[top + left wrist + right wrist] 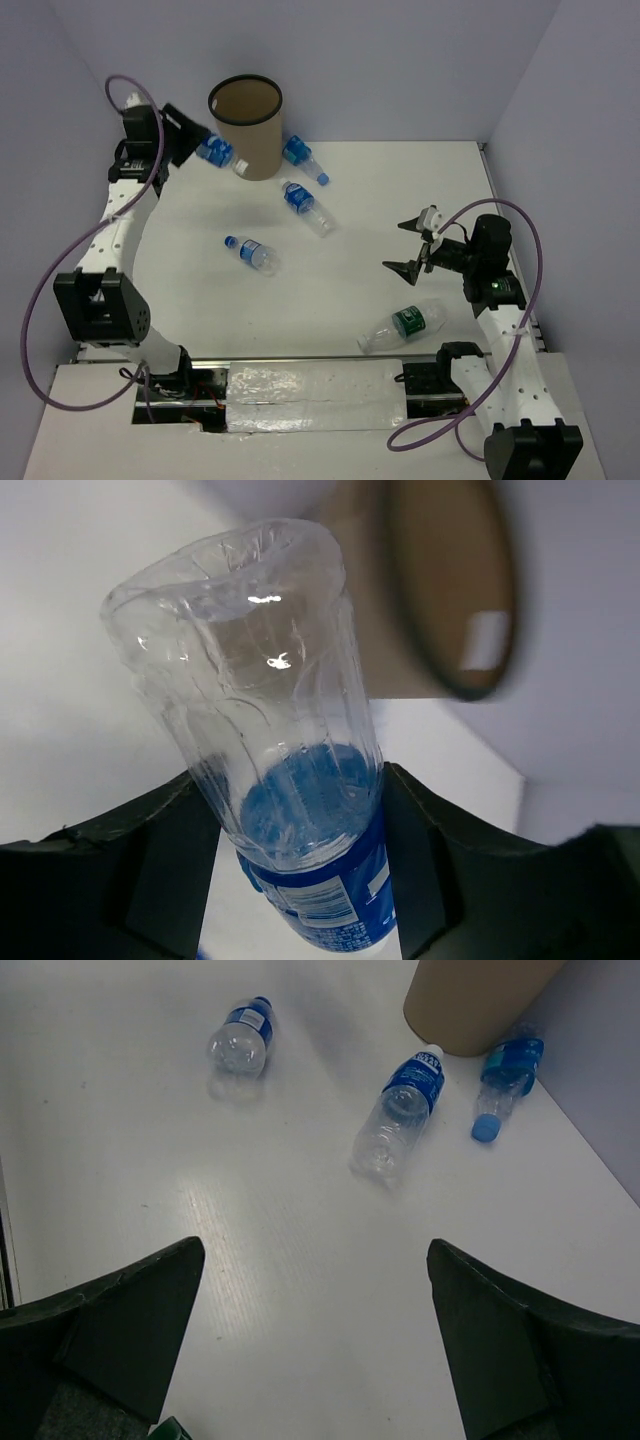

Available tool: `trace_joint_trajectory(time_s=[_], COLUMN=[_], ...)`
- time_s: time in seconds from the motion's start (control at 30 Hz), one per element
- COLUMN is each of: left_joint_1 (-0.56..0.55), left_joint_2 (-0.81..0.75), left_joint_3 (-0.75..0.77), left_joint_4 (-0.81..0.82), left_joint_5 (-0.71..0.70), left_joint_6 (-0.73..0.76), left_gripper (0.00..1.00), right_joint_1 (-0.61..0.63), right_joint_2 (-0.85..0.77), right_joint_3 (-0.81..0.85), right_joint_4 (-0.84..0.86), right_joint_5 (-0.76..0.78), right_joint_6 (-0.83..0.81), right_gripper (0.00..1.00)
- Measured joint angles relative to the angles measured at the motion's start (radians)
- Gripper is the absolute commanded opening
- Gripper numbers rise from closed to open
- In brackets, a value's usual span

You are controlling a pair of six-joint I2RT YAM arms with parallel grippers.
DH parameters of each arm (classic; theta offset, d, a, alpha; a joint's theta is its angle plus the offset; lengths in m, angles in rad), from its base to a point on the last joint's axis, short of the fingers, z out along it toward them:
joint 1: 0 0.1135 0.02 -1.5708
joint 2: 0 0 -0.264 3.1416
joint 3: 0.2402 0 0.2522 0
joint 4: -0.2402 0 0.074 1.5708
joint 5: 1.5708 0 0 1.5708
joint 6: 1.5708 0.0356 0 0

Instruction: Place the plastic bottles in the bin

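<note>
Plastic bottle [270, 710], blue-label, is pinched between the jaws of your left gripper [295, 825], cap outward, with the bin [255, 150] just beyond. No bottle shows inside the bin yet. Your right gripper [315, 1260] is spread and empty. Three blue-label bottles [395, 1110] lie ahead of its jaws, the green-label bottle [405, 325] near behind them. By my reckoning, all five remain.

Beneath the right pincer [395, 246], a flat matte white tabletop [330, 300], spreading across toward the left pincer [205, 148]. Beyond and to the outer side of each pincer, plain pale lavender-grey walls [400, 60], meeting in a corner past the right one. Nearer than both, a pale grey board [90, 420] with a glossy clear-wrapped strip [315, 395] set in. Soft, even light; faint glare streak [215, 1220] just ahead of the right pincer.
</note>
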Motion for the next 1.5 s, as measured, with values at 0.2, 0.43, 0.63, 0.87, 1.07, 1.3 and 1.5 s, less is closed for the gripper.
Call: trace_joint_trajectory(time_s=[0.2,0.43,0.63,0.87,1.07,1.3,1.5], left_joint_1=[-0.182,-0.266,-0.275,-0.328,-0.372,-0.408,-0.426], left_joint_2=[-0.108,0.008,0.301,0.54,0.568,0.565,0.512], left_joint_3=[0.267,0.351,0.507,0.586,0.562,0.533,0.56], left_joint_4=[0.2,0.596,0.762,0.894,0.906,0.838,0.645], left_joint_5=[0.005,-0.079,-0.251,-0.409,-0.434,-0.467,-0.443], left_joint_6=[0.188,0.387,0.56,0.846,0.959,1.047,1.043], left_gripper=[0.0,0.0,0.0,0.0,0.47,0.99,0.99], right_joint_1=[0.0,0.0,-0.002,-0.005,-0.007,-0.007,-0.008], right_joint_2=[0.002,0.016,0.043,0.063,0.063,0.071,0.186], right_joint_3=[0.0,0.0,0.0,-0.016,-0.05,-0.05,0.023], right_joint_4=[-0.001,-0.007,-0.007,-0.013,-0.019,-0.037,-0.265], right_joint_5=[-0.008,-0.009,-0.006,0.012,0.044,0.053,0.039], right_joint_6=[0.0,-0.003,-0.013,-0.032,-0.042,-0.072,-0.359], right_gripper=[1.0,1.0,0.99,1.0,1.0,1.0,1.0])
